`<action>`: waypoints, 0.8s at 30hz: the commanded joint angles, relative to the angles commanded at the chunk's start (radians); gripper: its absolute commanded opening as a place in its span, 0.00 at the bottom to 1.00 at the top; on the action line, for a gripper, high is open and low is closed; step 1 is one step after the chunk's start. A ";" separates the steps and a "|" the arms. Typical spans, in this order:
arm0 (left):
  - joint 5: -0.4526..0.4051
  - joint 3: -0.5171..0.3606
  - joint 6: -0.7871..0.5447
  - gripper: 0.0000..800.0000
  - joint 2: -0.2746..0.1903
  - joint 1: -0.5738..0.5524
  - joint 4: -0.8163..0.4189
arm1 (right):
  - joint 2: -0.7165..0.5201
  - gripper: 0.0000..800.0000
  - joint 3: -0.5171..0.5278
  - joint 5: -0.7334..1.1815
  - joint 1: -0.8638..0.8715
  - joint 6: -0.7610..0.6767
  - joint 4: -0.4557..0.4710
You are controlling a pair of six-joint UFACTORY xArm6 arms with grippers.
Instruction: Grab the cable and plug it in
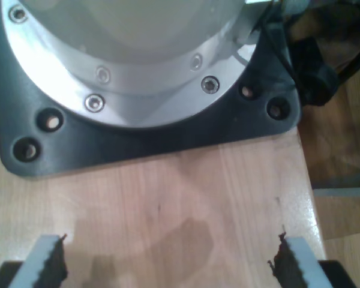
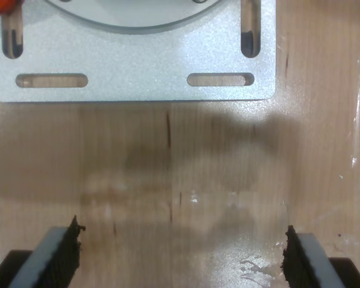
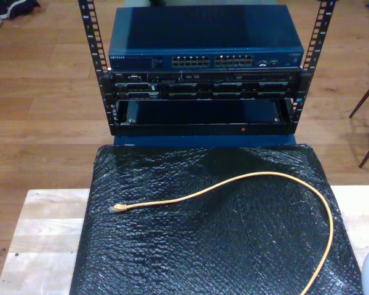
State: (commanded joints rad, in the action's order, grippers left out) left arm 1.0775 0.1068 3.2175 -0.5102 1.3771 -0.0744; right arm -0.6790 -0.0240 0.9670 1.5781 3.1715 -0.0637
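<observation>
**Both claws open, cable lying loose on the mat**

Claw one, my first gripper (image 1: 165,261), hangs over bare wooden worktop (image 1: 168,198) with its toothed fingers (image 1: 48,258) spread wide and nothing between them; ahead sits a round metal arm base on a black plate (image 1: 138,141). My second gripper (image 2: 180,255) is likewise wide apart and empty, pointing down at the wood just short of a slotted silver plate (image 2: 138,66).

In the exterior view, the cable (image 3: 277,178) lies in a long curve on a black mat (image 3: 203,246), its plug (image 3: 117,209) toward that view's left. Behind the mat stands a rack (image 3: 203,92) holding a blue network switch (image 3: 203,43) with rows of ports (image 3: 212,61).
</observation>
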 joint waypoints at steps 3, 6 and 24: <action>0.000 0.000 0.000 1.00 0.000 0.000 0.000 | 0.000 1.00 0.000 0.000 0.000 -0.002 0.000; 0.000 0.000 0.000 1.00 0.000 0.000 0.000 | 0.000 1.00 0.000 0.000 0.000 -0.002 0.000; 0.018 0.011 0.009 1.00 -0.005 0.002 0.002 | -0.014 1.00 -0.014 0.008 0.000 -0.002 0.000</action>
State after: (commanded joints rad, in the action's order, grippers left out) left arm 1.0959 0.1176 3.2267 -0.5148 1.3786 -0.0729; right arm -0.6928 -0.0378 0.9747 1.5781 3.1700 -0.0637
